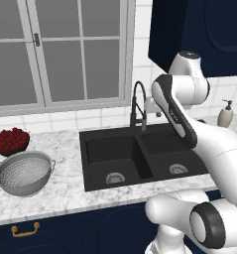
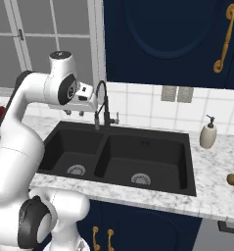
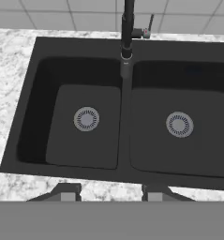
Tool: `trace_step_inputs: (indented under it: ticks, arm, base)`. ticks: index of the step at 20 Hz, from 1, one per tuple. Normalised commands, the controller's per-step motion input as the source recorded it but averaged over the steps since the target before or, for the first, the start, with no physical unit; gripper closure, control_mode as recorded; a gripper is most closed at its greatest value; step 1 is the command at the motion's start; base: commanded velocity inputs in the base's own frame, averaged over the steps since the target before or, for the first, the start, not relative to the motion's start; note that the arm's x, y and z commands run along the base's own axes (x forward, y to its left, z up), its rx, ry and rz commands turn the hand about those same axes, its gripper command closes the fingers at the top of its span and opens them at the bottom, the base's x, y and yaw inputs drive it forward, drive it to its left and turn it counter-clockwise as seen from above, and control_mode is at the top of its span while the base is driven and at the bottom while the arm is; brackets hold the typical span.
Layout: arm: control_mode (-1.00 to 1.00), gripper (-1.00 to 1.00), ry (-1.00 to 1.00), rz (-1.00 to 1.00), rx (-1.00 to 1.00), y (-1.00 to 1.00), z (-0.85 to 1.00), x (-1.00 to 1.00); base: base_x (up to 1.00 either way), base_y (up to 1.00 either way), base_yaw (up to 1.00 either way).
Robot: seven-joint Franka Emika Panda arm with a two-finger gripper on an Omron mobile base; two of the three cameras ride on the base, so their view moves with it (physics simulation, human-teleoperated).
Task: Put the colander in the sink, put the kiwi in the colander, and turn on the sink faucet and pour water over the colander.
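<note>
Hand view: gripper (image 3: 111,193) pointing down over sink (image 3: 127,164), fingertips apart

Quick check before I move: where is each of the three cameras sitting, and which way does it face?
Left base view: behind the arm's left, facing the sink, colander and window; arm at right.
Right base view: behind the arm's right, facing the sink, soap dispenser and kiwi; arm at left.
Hand view: above the sink, looking down; fingertips at the bottom.
All share the sink and faucet.

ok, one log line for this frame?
gripper: over sink, empty | colander: on counter, left of sink | kiwi: right counter | faucet: no water
</note>
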Motion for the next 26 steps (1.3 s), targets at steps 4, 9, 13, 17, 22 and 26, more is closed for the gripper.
trace_step_inputs:
  ticks: [4,9,13,17,22,26]
  arm:
    - [-1.00,-1.00,-0.04,0.00,0.00,0.15,0.00,0.02]
    - [-1.00,-1.00,-0.05,0.00,-0.02,0.85,-0.09,-0.11]
    - [-1.00,-1.00,0.00,-0.05,0.00,1.00,-0.08,-0.20]
    - [-1.00,-1.00,0.00,-0.13,0.00,0.99,-0.21,-0.31]
    - [-1.00,-1.00,0.00,-0.14,0.01,0.93,-0.34,-0.28]
    - [-1.00,-1.00,0.00,-0.09,0.00,0.83,-0.33,-0.05]
  base:
    - [0.00,0.00,0.00]
    - [0.00,0.00,0.00]
    - [0.00,0.00,0.00]
    - [0.00,0.00,0.00]
    - [0.00,0.00,0.00]
    - [0.00,0.00,0.00]
